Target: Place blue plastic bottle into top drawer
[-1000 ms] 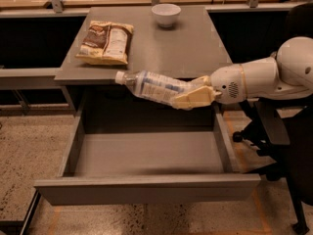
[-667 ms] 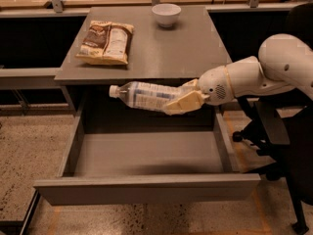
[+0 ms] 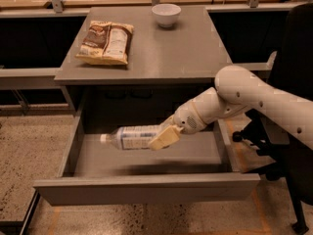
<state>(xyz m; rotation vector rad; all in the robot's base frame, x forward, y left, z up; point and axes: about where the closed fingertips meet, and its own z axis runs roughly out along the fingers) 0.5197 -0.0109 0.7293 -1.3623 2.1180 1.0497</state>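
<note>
1. Two-finger gripper [image 3: 156,140] at the end of the white arm [image 3: 244,94], reaching in from the right and low within the open drawer. Tan fingers [image 3: 166,136] opening at the base end of the small clear plastic bottle with pale blue-and-white label [image 3: 132,136].
2. Bottle carried lying flat, white cap pointing left, just above the floor of the wide shallow grey top drawer [image 3: 146,187]. Separate shadow on the floor beneath, so judged not yet resting.
3. Held sideways probably because of the low side walls and the desk top close behind: little room for standing upright.
4. Gripped at the base rather than mid-body. Likely chosen to let most of the length settle first, then allow withdrawal to the right without knocking it.
5. Drawer pulled well out from under the flat grey desk top [image 3: 171,53], giving open access from above and in front.
6. Brown-and-yellow snack bag [image 3: 105,42] on the left of the top, small white bowl [image 3: 166,14] at the rear. Both well apart from the work, no part of the job.
7. Dark office chair [image 3: 293,106] just beside the arm on the right; worth watching on retreat.
8. Judged stage: lowering nearly finished, release just beginning. Risk of rolling on the flat floor once let go.
</note>
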